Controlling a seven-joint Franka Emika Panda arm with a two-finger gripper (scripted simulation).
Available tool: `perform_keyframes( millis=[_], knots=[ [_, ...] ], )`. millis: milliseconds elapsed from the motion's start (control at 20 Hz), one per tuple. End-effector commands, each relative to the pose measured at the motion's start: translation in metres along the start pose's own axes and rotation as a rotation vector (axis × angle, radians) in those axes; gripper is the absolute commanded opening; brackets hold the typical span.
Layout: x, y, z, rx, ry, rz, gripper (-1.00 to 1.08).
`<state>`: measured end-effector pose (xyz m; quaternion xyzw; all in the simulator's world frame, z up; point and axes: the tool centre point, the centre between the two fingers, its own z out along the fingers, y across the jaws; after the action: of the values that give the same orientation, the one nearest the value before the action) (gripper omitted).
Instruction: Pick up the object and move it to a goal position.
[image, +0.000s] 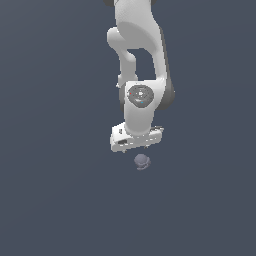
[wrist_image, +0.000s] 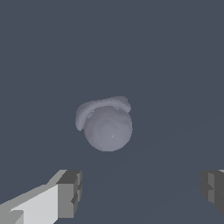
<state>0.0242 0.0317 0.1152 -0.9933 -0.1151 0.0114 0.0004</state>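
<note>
We see 1 white arm (image: 137, 65) reaching down toward a flat, dark grey-blue floor (image: 50, 200). Its gripper (image: 138, 145) hangs just above the object (image: 142, 161), a small greyish-purple blob resting on the floor slightly toward the exterior view's right of the hand's middle. We see a narrow gap between hand and blob there, so they look apart rather than touching.

In the wrist view the gripper (wrist_image: 140, 190) stands spread wide: 2 fingertips (wrist_image: 70, 192) sit far apart with bare floor between them, and nothing is held. The object (wrist_image: 107, 124) lies clear of both fingertips, not between them.

As for shape, we make out a smooth, nearly round ball with a thin, lighter, curved flap wrapped over 1 side like a cap or brim. The ball itself shows no clear long axis; the flap forms the only elongated part, arcing across the ball on the side away from the fingertips. In the exterior view the blob is too small to tell its pointing direction.
</note>
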Motion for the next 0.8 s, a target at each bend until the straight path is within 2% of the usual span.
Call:
perform_keyframes(
  millis=[0, 350, 750],
  knots=[
    [0.011, -0.010, 0.009, -0.003, 0.008, -0.069, 1.00],
    [0.027, -0.025, 0.023, -0.005, 0.021, -0.174, 1.00],
    [0.028, -0.027, 0.031, -0.005, 0.021, -0.178, 1.00]
  ],
)
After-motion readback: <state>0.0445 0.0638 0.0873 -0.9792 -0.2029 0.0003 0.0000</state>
